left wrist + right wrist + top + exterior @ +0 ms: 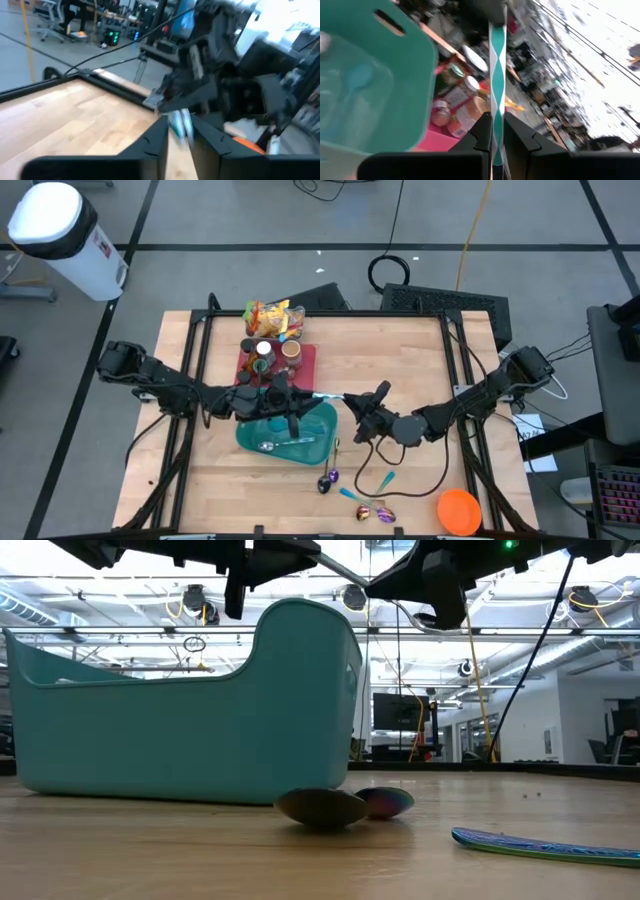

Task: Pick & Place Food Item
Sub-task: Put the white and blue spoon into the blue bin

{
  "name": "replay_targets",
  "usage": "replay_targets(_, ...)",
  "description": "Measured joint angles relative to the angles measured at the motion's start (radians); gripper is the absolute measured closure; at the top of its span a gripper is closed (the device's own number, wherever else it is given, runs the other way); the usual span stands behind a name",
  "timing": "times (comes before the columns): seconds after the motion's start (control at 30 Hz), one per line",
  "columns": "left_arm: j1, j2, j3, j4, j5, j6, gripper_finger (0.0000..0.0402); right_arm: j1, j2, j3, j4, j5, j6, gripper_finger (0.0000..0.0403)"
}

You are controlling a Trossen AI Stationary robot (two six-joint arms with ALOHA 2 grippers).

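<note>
Two dark robot arms meet over the middle of a wood table [420, 350], above a teal basket [250, 438]. Between them hangs a spoon w/ a thin teal & white striped handle. R gripper [494, 120] has jaws shut on one end; L gripper [177, 131] has jaws slightly open around the other end. Spoon is off the table, just above the basket's far rim. Looks very light, stiff, smooth – best held w/ a gentle pinch near an end, no bending
</note>
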Motion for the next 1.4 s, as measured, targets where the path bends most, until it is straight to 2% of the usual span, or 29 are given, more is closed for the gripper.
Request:
replay_targets(0.2,0.002,0.000,0.000,0.029,0.041,0.009,0.0243,0.000,0.002,0.000,-0.012,-0.045,0.006,0.0387)
replay_targets(0.37,0.001,0.000,0.000,0.024,0.072,0.007,0.0225,0.000,0.002,0.000,-0.008,-0.029,0.019,0.0387)
replay_targets(0.63,0.001,0.000,0.000,0.012,0.078,0.012,0.0259,-0.006,0.002,0.000,-0.001,-0.027,0.033,0.0387)
replay_targets(0.77,0.001,0.000,0.000,0.001,0.078,0.013,0.0300,-0.006,0.002,0.000,0.000,-0.027,0.034,0.0387)
replay_targets(0.9,0.003,0.000,0.000,-0.001,0.057,0.021,0.0358,-0.006,0.001,0.000,-0.003,-0.025,0.038,0.0387)
replay_targets(1.0,0.002,-0.007,0.000,-0.004,0.031,0.020,0.0358,-0.006,0.000,0.000,-0.005,-0.038,0.092,0.0381)
replay_targets(1.07,-0.005,-0.039,0.000,-0.038,0.031,0.034,0.0358,-0.003,0.001,0.001,0.003,-0.047,0.153,0.0368)
replay_targets(1.23,-0.067,-0.199,0.003,-0.235,0.011,0.066,0.0358,0.065,-0.050,-0.001,-0.001,0.053,0.222,0.0305)
replay_targets(1.4,-0.205,-0.319,0.002,-0.463,-0.136,0.064,0.0358,0.177,-0.148,0.000,-0.021,0.128,0.279,0.0249)
